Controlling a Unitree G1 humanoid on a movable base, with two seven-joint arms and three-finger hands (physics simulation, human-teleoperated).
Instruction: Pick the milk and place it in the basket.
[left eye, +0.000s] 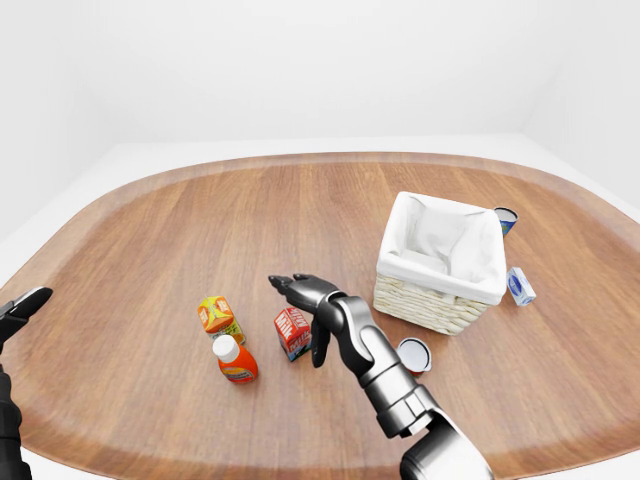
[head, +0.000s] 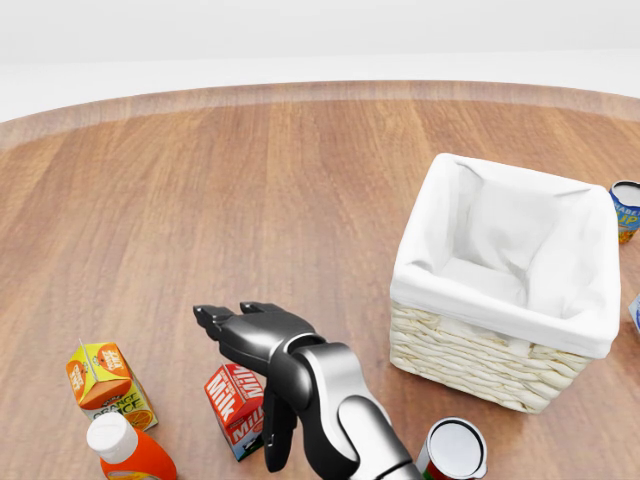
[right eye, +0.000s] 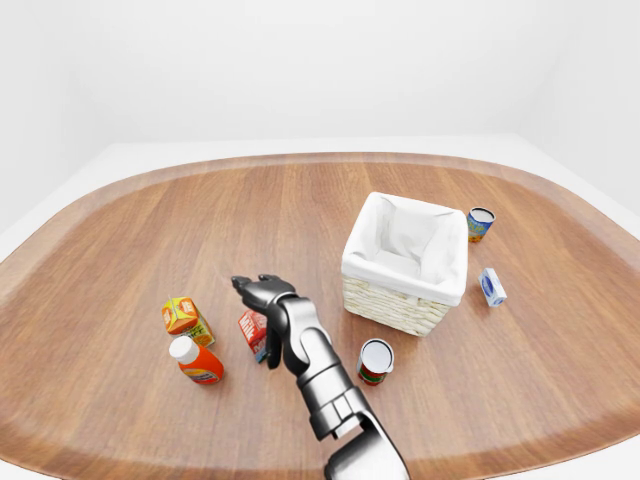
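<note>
In the left-eye view, the right hand (left eye: 305, 305) hangs spread wide over the milk carton (left eye: 291, 331), which stands left of the basket (left eye: 440, 292): the reach is under way, no grip yet.

In the head view, the carton's long axis leans slightly left; closing calls for lowering first.

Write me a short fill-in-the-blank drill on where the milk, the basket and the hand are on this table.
1. The milk carton is mostly ____ in colour.
2. The basket is lined with ____ cloth.
3. In the head view, the basket stands to the ____ of the milk carton.
4. The right hand has its fingers ____.

Missing words: red; white; right; open
</note>
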